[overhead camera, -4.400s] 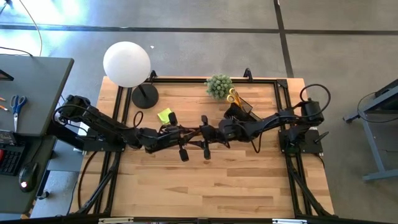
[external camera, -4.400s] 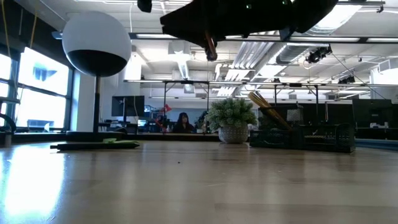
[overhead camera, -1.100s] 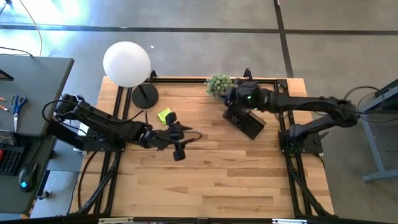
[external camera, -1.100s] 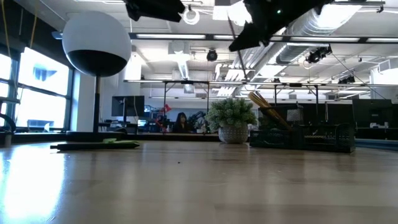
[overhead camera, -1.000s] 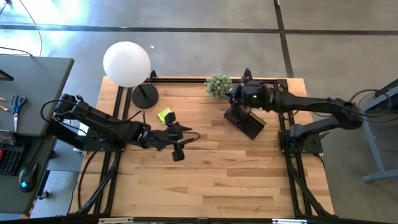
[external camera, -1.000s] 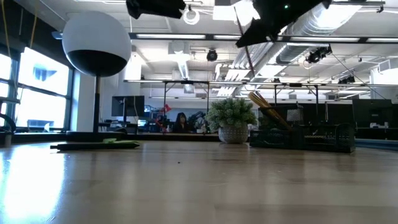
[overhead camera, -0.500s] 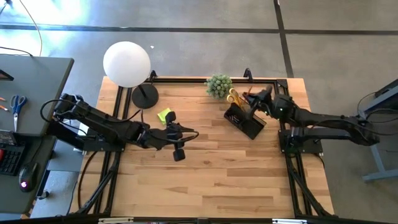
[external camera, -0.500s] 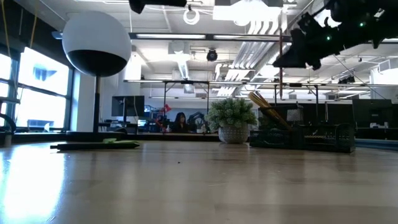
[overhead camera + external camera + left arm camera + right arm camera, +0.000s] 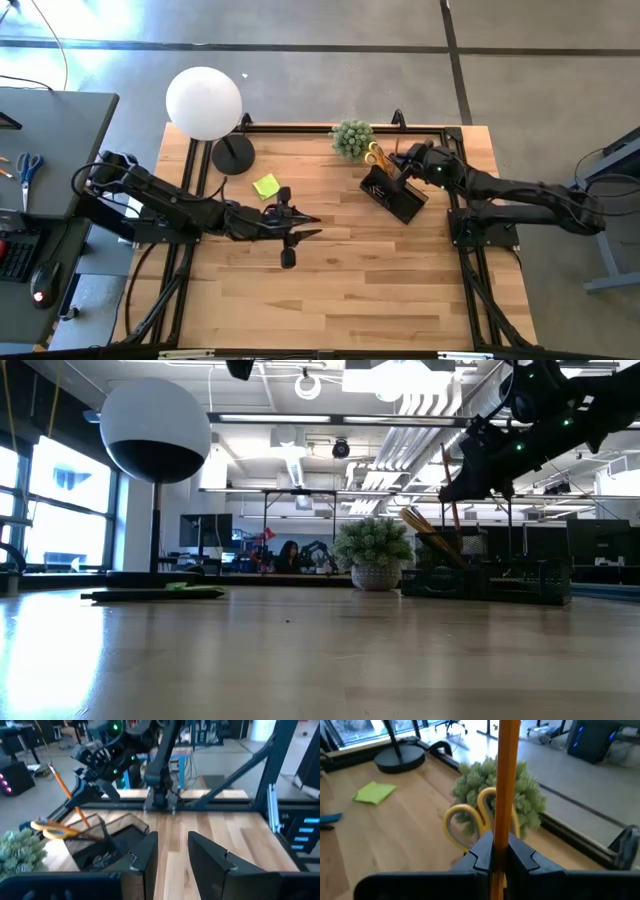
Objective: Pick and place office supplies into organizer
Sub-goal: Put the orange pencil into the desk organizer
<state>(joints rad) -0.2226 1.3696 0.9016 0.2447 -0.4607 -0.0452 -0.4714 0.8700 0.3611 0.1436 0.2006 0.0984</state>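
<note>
The right gripper (image 9: 500, 851) is clenching an orange pencil (image 9: 505, 775) upright over the black organizer (image 9: 395, 195) near the table's far right corner, needing lowering and release, while the left gripper (image 9: 305, 226), jaws parted, is waiting mid-table.

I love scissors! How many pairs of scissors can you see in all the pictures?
2. The yellow-handled scissors stand in the black organizer by the plant. The blue-handled scissors lie on the grey side desk, off the table. More may hide inside the organizer.

Bright, even daylight; ceiling lights (image 9: 395, 380) glare at upper centre, and the near tabletop (image 9: 300, 670) blurs.
</note>
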